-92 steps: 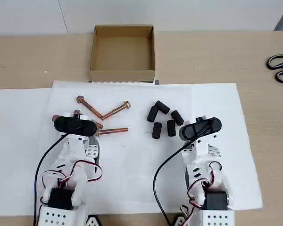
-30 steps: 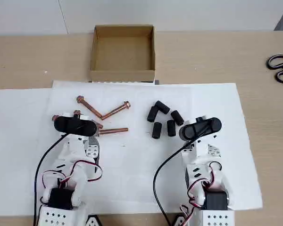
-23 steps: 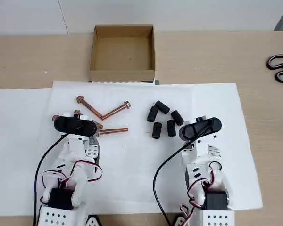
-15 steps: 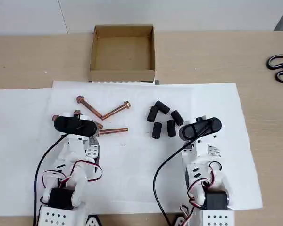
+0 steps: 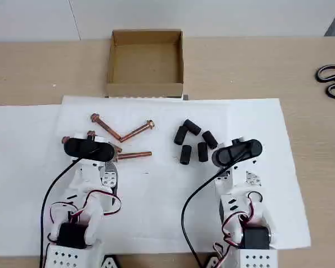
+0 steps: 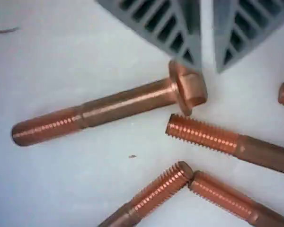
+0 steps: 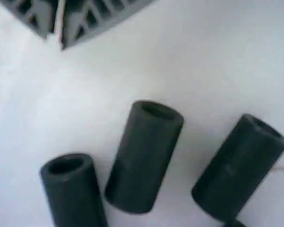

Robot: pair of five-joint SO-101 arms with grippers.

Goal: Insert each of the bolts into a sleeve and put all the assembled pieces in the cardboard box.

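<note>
Just beyond the left claw point(image 6: 207, 64), whose grey fingers are drawn together to a thin slit with nothing gripped, the flanged head of a copper bolt point(image 6: 109, 111) is seen lying on white paper point(image 5: 156, 190), with other bolts point(image 5: 137, 132) scattered close by. The right claw point(image 7: 60, 40) is likewise held closed on nothing, near the black sleeves point(image 7: 144, 163). Farther off, past the paper's edge, the cardboard box point(image 5: 145, 88) is set on the tabletop point(image 5: 240, 67).

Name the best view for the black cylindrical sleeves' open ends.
Right wrist view: three black cylindrical sleeves close up, hollow ends visible. High view shows all five, small, on the white paper. Left wrist view faces the copper bolts.
</note>
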